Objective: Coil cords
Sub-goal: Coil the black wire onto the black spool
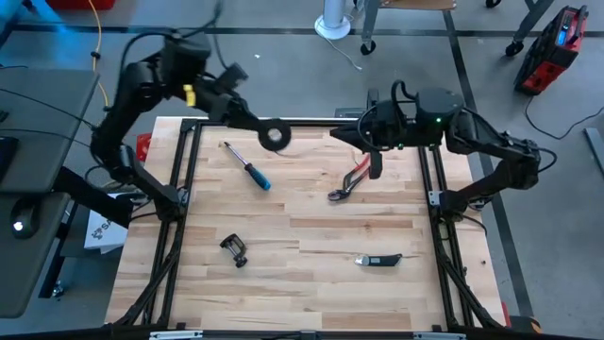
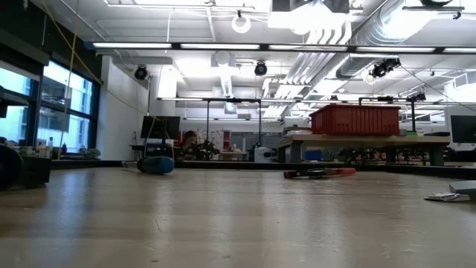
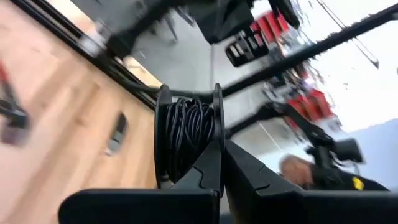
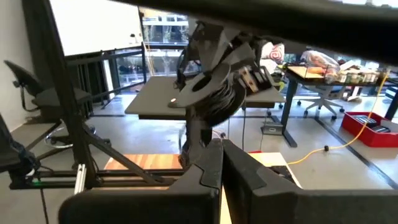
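Reel (image 1: 275, 134) wound with dark cord is pinched by left fingers (image 3: 208, 168); right fingers (image 4: 211, 168) pressed together.

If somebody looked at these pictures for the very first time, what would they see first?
Probably the left gripper lifted over the table's far edge, shut on the round black reel wound with thin dark cord. Close by on the right, the right gripper is shut too, pointing toward the reel. Below it, red pliers lie on the wooden table.
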